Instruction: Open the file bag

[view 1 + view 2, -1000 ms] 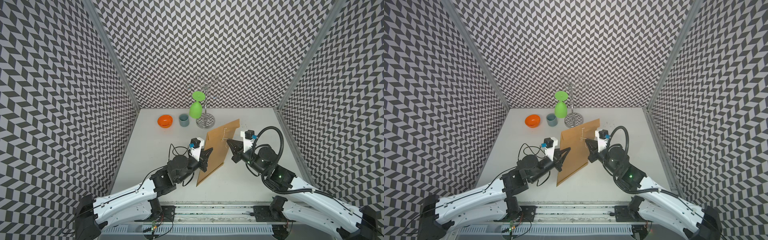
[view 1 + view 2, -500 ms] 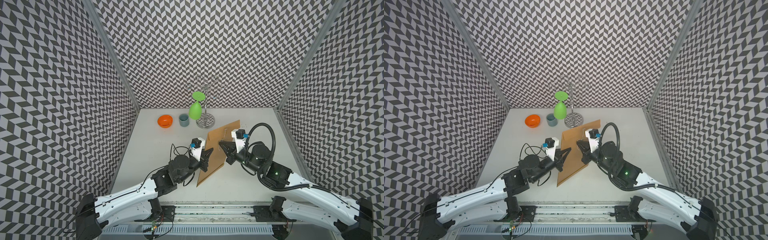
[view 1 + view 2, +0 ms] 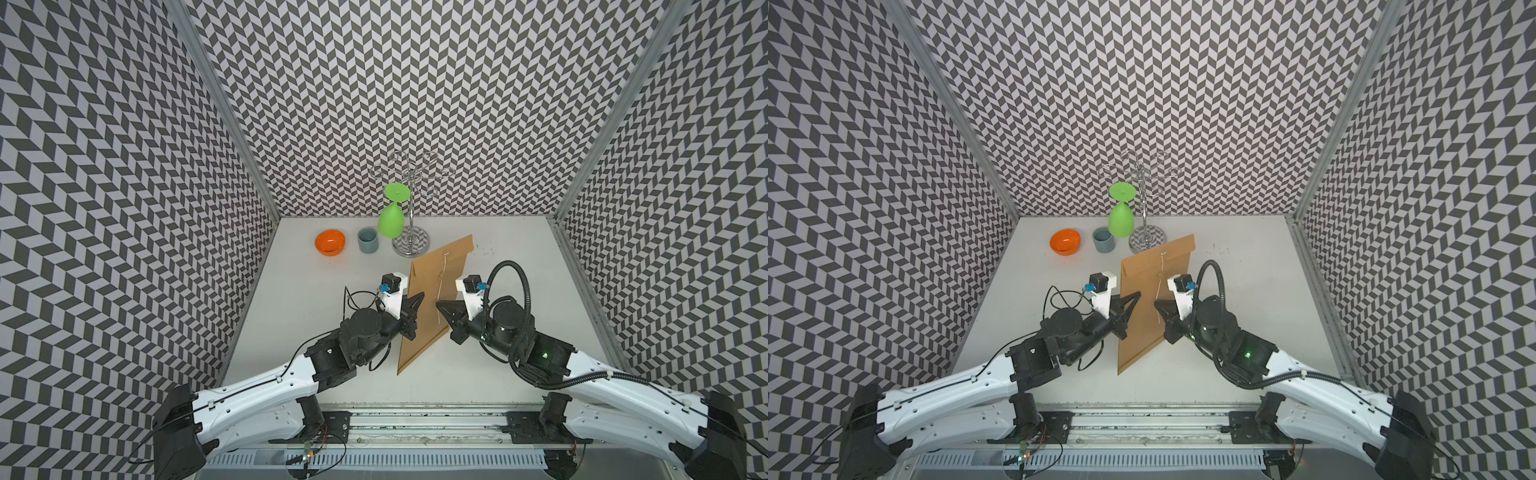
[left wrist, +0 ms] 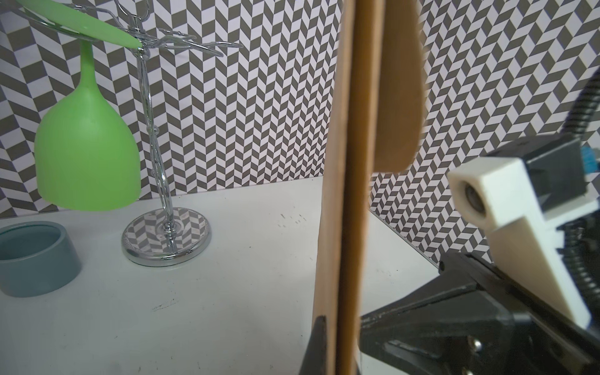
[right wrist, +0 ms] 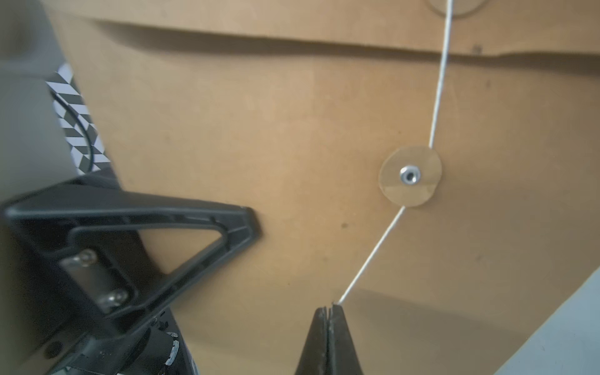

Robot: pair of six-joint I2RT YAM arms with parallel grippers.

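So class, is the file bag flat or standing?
Standing up: the file bag shows edge-on and upright, pinched by the left gripper; the right gripper grips its string.

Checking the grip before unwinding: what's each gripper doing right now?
Left gripper: closed, holding the file bag by its edge.
Right gripper: closed, pinching the string.

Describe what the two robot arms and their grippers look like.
Both arms are white with black joints and wrists. The left gripper and right gripper have black, triangular open-frame fingers tapering to points, each topped by a white camera mount with a blue connector. The right arm carries a thick black corrugated hose and a small green light; the left arm a thin looping black cable.
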